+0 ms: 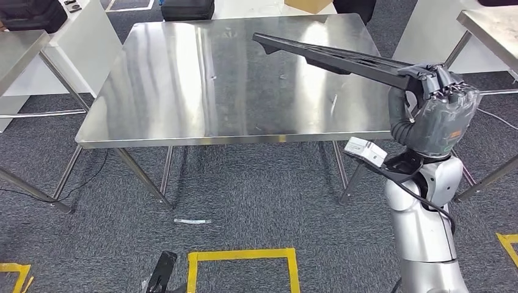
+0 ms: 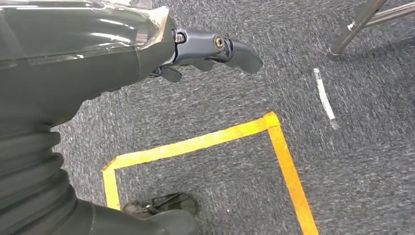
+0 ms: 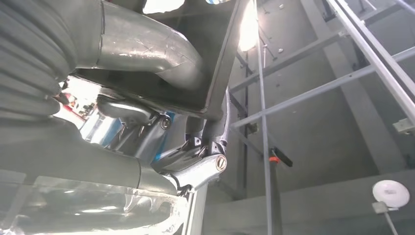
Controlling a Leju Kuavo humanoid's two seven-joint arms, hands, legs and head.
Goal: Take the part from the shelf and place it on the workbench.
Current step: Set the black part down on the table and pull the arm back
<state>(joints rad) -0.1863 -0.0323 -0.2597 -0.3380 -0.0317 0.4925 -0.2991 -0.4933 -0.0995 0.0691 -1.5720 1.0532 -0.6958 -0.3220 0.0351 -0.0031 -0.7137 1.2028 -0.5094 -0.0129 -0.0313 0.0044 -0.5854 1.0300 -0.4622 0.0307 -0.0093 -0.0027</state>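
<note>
A long, flat black part (image 1: 333, 55) stretches over the right half of the steel workbench (image 1: 183, 91), raised above its top. My right hand (image 1: 443, 91) grips the part's near end beside the bench's right edge. From the right wrist view the part's broad, flat face is seen, with the right hand (image 3: 195, 161) clamped around it. My left hand (image 2: 215, 51) hangs low over the carpet with its fingers loosely curled and nothing in them.
Grey carpet with yellow tape squares (image 1: 244, 256) lies in front of the bench. More steel tables stand at the left (image 1: 18, 49) and right (image 1: 495, 24). A white strip (image 1: 192, 221) lies on the floor near the bench legs.
</note>
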